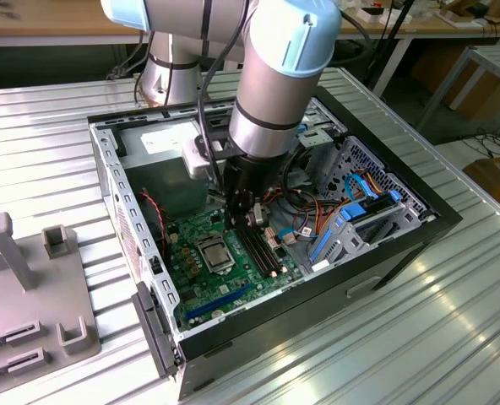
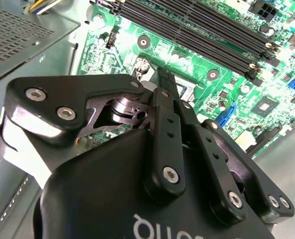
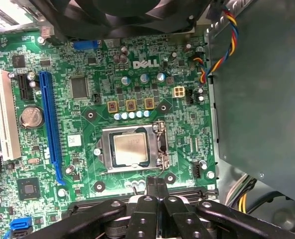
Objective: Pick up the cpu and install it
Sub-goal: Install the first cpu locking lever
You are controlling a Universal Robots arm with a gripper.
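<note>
Gripper (image 3: 156, 185) fingers pressed together, nothing between them; it hangs over the green board (image 1: 233, 270) inside the open computer case (image 1: 419, 221), just beside the processor socket (image 3: 131, 148).

The cpu (image 3: 130, 150) already sits in the socket, silver lid up, metal frame down around it. In the exterior view the socket (image 1: 215, 253) lies just to the left of the gripper (image 1: 252, 221).

Risks as judged from here:
- Fingertips hang low by the memory slots (image 2: 197, 30). A sideways move at this height could scrape the slots or the small parts on the board.
- Loose coloured wires (image 3: 218, 57) at the board edge near the grey metal box (image 3: 262, 89) could catch on the arm.
- Cannot tell whether the frame's latch is fully closed; if not, the chip could shift when nudged.
- Pressing down on the lid off-centre could strain the socket.
</note>
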